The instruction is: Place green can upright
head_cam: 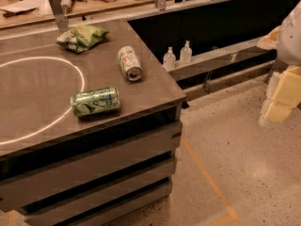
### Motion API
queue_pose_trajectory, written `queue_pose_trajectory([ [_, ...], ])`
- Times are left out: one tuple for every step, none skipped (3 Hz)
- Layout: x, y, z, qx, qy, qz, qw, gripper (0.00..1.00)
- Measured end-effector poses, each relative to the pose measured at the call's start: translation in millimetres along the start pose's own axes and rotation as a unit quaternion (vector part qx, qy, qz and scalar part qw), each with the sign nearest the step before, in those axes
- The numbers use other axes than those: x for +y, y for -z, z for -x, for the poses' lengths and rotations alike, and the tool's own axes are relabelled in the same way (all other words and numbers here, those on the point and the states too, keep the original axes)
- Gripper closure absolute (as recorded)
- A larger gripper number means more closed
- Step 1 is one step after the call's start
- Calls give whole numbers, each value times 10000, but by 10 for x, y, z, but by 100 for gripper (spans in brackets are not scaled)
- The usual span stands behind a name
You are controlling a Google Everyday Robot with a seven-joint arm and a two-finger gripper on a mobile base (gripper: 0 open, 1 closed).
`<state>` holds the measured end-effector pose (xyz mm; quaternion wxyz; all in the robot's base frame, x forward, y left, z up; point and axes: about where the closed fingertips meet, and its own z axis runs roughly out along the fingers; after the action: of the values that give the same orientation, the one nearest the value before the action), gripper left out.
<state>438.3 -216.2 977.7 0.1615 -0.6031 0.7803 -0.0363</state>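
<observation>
The gripper [280, 100] hangs at the right edge of the view, a pale yellowish blocky shape over the floor [244, 145], well apart from the counter [155, 86] and touching nothing that shows; it is open, and partly cut off by the frame. An orange line [207, 178] runs across the floor between it and the counter. On a low ledge beside the counter's far right corner stand two small clear pump bottles [169, 59] [186, 52], upright and close together. On the counter itself, nearest that corner, a white can [129, 63] lies on its side with one round end facing the front. The green can [95, 101] lies on its side too, nearer the front edge, its length running roughly across the view, its left end at a thin white circle [81, 76] marked on the top. A green bag [82, 36] sits toward the back of the counter, apart from both cans.
</observation>
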Motion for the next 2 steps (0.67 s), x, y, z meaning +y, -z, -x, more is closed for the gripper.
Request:
queue_pose_trajectory([
  [-12, -5, 28, -18, 27, -10, 10000, 0],
  [-158, -175, 414, -246, 414, 48, 9988, 0],
])
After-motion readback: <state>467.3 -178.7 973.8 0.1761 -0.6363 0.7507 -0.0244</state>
